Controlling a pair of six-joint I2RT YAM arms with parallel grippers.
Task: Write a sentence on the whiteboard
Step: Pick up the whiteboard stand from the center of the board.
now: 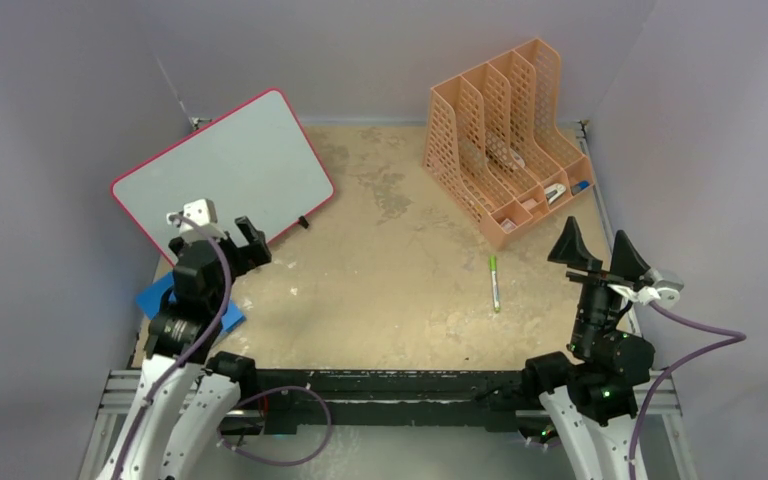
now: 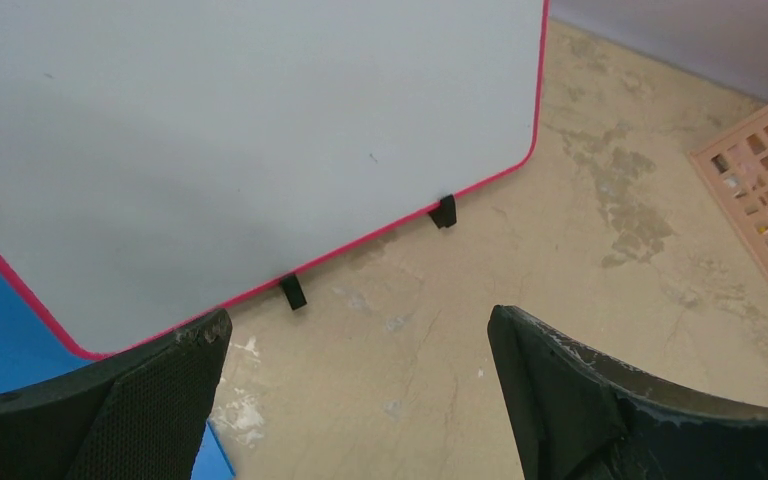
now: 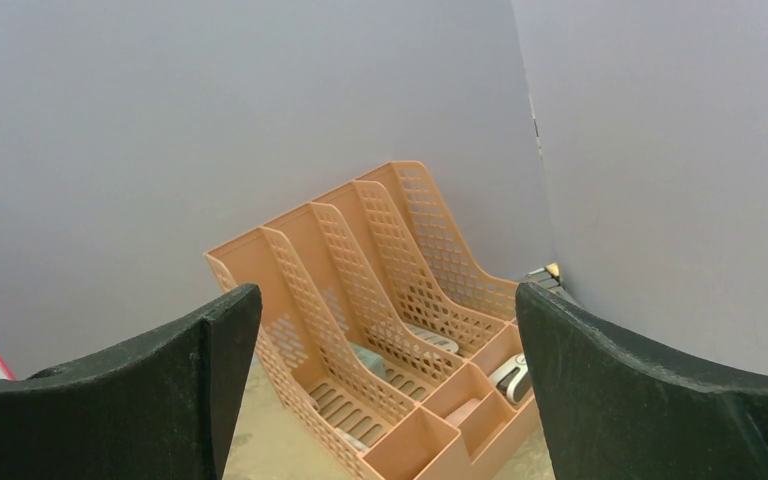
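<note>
The whiteboard [image 1: 222,170], white with a pink-red rim and small black feet, lies at the back left of the table. Its face is blank: no green sentence shows on it. It fills the upper left of the left wrist view [image 2: 250,140]. A green marker [image 1: 494,283] lies on the table right of centre. My left gripper [image 1: 236,236] is open and empty, just at the board's near edge [image 2: 360,335]. My right gripper [image 1: 597,248] is open and empty, raised at the right side and facing the organiser [image 3: 385,310].
An orange mesh file organiser [image 1: 505,140] with small items in its front trays stands at the back right [image 3: 380,300]. A blue pad [image 1: 165,297] lies under my left arm [image 2: 0,320]. Grey walls enclose the stained tan table [image 1: 400,290].
</note>
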